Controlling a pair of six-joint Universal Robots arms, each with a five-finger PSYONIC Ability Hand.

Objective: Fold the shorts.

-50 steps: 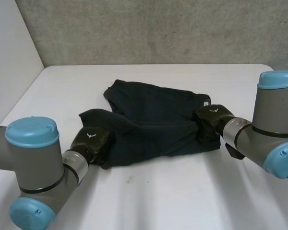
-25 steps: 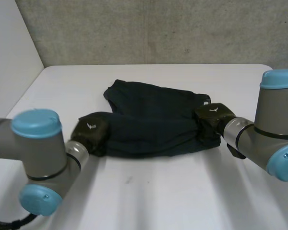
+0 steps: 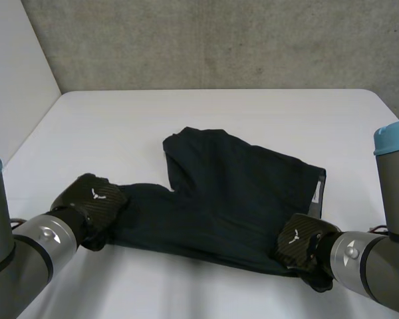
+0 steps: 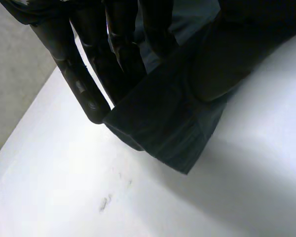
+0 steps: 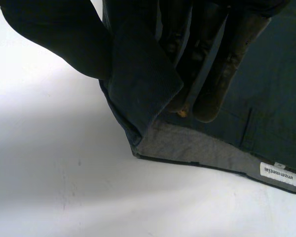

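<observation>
Dragged toward the near side of the tabletop [image 3: 219,113] over the last second, and opened out flatter along the way: that's the shorts [image 3: 233,199].

Head view first. Lying dark and spread mid-tabletop now, one leg stretched left, waistband off to the right. Left hand [image 3: 90,203] at the end of that leg, right hand [image 3: 302,242] at the near waistband corner, well apart, cloth fairly taut between them.

Over to the left wrist view. Clamped on the leg hem [image 4: 172,118], fingers [image 4: 84,84] on one side and thumb on the other, with a short flap of hem sticking out past the fingertips. Not much cloth in that pinch.

Right wrist view. Closed on the waistband [image 5: 143,84] too, thumb [image 5: 54,39] against fingers, corner curled over, grey lining and a white label [image 5: 278,174] showing just beside.

Now the worries. Could easily lose the hem on the left if lifted fast, given how shallow that bite looks. Might also carry the two ends up unevenly and land a skewed fold. And on the right, may be holding only the rolled top layer, leaving the underside to sag and crease.
</observation>
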